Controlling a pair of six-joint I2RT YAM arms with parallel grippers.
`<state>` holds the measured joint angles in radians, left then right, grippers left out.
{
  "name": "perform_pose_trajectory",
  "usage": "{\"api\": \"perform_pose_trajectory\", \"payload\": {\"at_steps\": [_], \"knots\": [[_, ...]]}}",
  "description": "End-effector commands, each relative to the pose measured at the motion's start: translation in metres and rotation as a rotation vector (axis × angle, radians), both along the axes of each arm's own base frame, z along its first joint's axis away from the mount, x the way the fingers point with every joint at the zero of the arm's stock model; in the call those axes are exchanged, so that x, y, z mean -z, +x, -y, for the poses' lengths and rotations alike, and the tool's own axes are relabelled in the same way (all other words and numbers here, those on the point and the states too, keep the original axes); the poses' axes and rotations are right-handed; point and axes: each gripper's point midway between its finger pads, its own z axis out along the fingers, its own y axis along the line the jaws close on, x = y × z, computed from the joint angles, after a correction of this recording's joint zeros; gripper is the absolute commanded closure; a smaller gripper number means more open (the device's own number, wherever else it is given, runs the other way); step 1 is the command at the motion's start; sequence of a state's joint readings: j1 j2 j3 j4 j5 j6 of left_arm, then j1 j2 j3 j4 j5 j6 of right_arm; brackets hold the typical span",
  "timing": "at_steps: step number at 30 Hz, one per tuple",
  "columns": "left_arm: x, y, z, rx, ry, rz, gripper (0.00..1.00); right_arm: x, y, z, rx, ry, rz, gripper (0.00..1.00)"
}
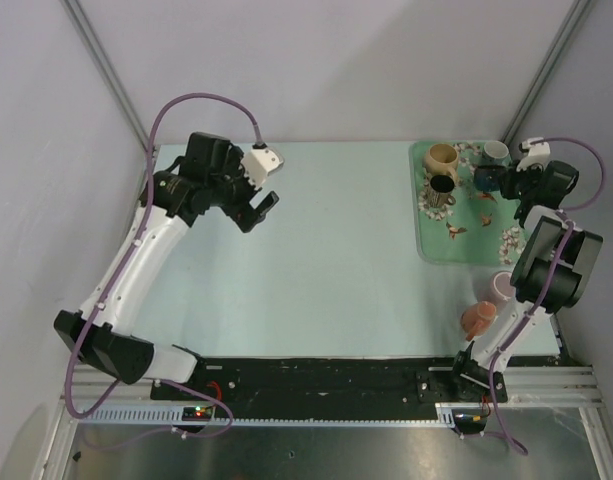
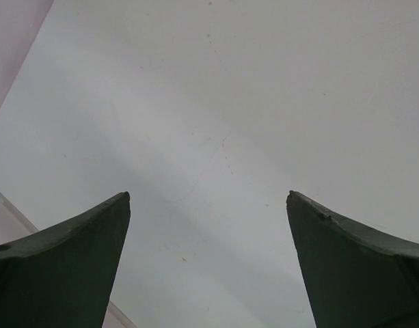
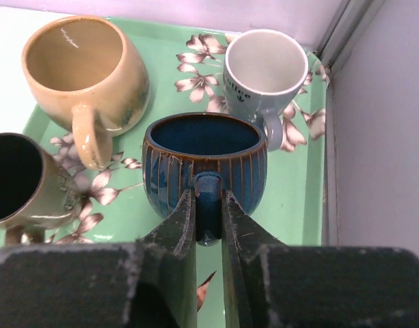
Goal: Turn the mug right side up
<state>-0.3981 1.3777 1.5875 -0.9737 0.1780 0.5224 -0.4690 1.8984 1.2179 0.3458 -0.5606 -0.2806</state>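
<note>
We count two arms, one tray and six mugs. Pale grey walls (image 1: 336,60) with metal struts enclose a smooth, pale mint table (image 1: 316,260). The white left arm (image 1: 136,260) reaches toward the far left corner, and the left gripper (image 2: 208,197) hangs over bare surface with its dark jaws spread wide and nothing between them. The right arm (image 1: 551,260) runs along the right edge. A green tray (image 3: 291,198) printed with flowers lies in the far right corner and has four glazed mugs on or just above it, all mouth up. They are a rounded tan mug (image 3: 86,68), a beige mug (image 3: 18,181) with a black inside, a smooth white mug (image 3: 264,68), and a ribbed blue mug (image 3: 206,160) with a brown rim. The blue mug is held just above the tray, between the others, and the right gripper (image 3: 208,205) has its jaws pinched tight on its handle. Near the right edge, toward the near corner, a terracotta mug (image 1: 478,318) and a pale pink mug (image 1: 502,287) sit just beside each other, partly hidden by the arm.
</note>
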Motion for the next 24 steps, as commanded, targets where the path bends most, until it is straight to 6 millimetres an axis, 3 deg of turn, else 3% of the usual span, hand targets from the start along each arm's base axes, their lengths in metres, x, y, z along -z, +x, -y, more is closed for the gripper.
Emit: {"api": "perform_pose_trajectory", "payload": {"at_steps": [1,7,10,21,24], "knots": [[-0.021,0.02,0.001,-0.031,-0.027,0.06,0.0,-0.026,0.031,-0.001,-0.091,-0.131,0.12,1.0],[-0.022,0.034,0.003,-0.043,-0.027,0.06,0.0,0.009,0.037,-0.002,-0.112,-0.186,0.025,1.0],[-0.023,0.041,0.005,-0.041,-0.026,0.062,0.0,0.022,0.033,0.003,-0.104,-0.2,-0.019,0.93],[-0.032,0.047,0.007,-0.023,-0.027,0.09,0.0,0.045,-0.001,0.009,-0.116,-0.172,-0.157,0.42],[-0.032,0.044,0.005,-0.018,-0.027,0.096,0.0,0.036,-0.008,0.014,-0.09,-0.151,-0.161,0.12]]}}
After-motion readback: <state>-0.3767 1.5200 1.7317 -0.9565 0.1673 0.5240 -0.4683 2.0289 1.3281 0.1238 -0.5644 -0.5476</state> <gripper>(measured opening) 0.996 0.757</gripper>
